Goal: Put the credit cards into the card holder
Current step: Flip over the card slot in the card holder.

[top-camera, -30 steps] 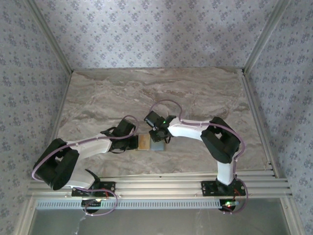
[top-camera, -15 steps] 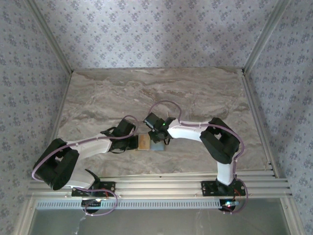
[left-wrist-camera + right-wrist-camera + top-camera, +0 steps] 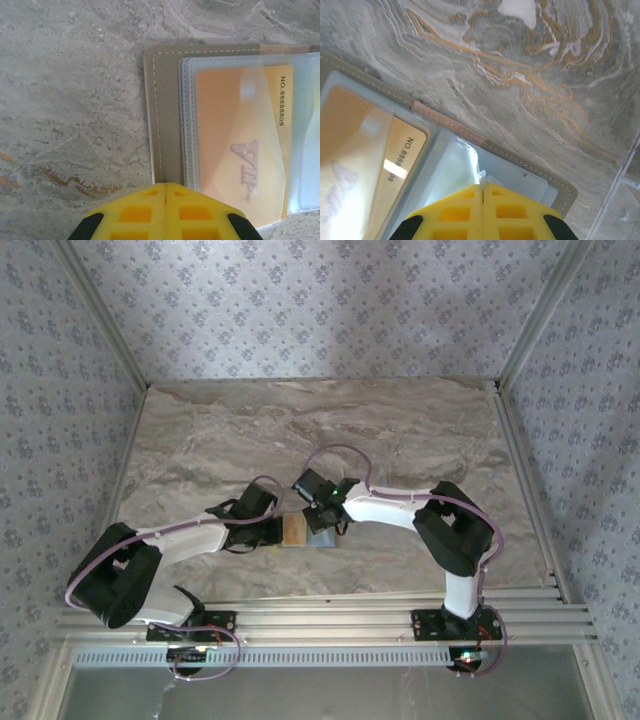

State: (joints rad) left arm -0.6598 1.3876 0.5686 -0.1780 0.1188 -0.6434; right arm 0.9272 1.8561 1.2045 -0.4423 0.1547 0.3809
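Observation:
The card holder point(image 3: 322, 539) lies open on the marble table between the two arms. One yellow-orange credit card point(image 3: 240, 145) marked VIP sits inside a clear sleeve on its left half, also seen as the card point(image 3: 360, 145). My left gripper point(image 3: 165, 186) is shut with nothing between its fingers, its tips over the gray edge of the holder point(image 3: 167, 115). My right gripper point(image 3: 483, 187) is shut on a clear plastic sleeve point(image 3: 452, 170) of the holder's point(image 3: 555, 182) right half, and the sleeve's edge is pinched at the tips. In the top view the left gripper point(image 3: 274, 531) and right gripper point(image 3: 322, 524) flank the holder.
The marble table point(image 3: 330, 430) stretches back to patterned walls on three sides. An aluminium rail point(image 3: 330, 615) runs along the near edge where both arm bases are bolted. A metal strip point(image 3: 620, 200) lines the table's right side.
My right gripper has closed its jaws on the holder's clear sleeve and shifted slightly left. The left arm and the holder have stayed where they were.

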